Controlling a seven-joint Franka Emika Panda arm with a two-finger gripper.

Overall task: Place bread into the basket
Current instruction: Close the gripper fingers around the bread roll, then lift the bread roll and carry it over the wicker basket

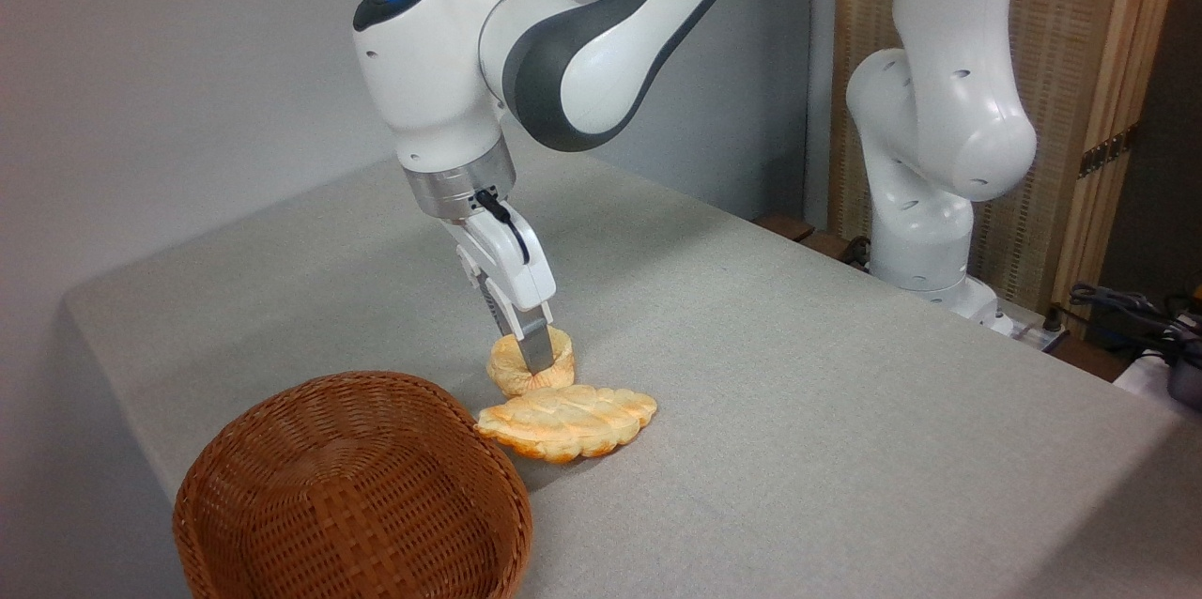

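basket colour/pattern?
Brown woven wicker basket, checked weave inside; the fixed camera view shows it clearly.

the bread (512,368) is golden-orange with paler sides. the leaf-shaped pastry (568,422) shows pale ridges over orange edges. the basket (352,496) is brown, in a tight woven weave. the table (798,374) is plain grey; the arm (601,45) white with dark grey panels, possibly black.

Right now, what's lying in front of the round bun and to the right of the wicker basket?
In the fixed camera view, the flat leaf-shaped pastry lies in front of the bun and to the right of the basket, its left tip about at the basket's rim.
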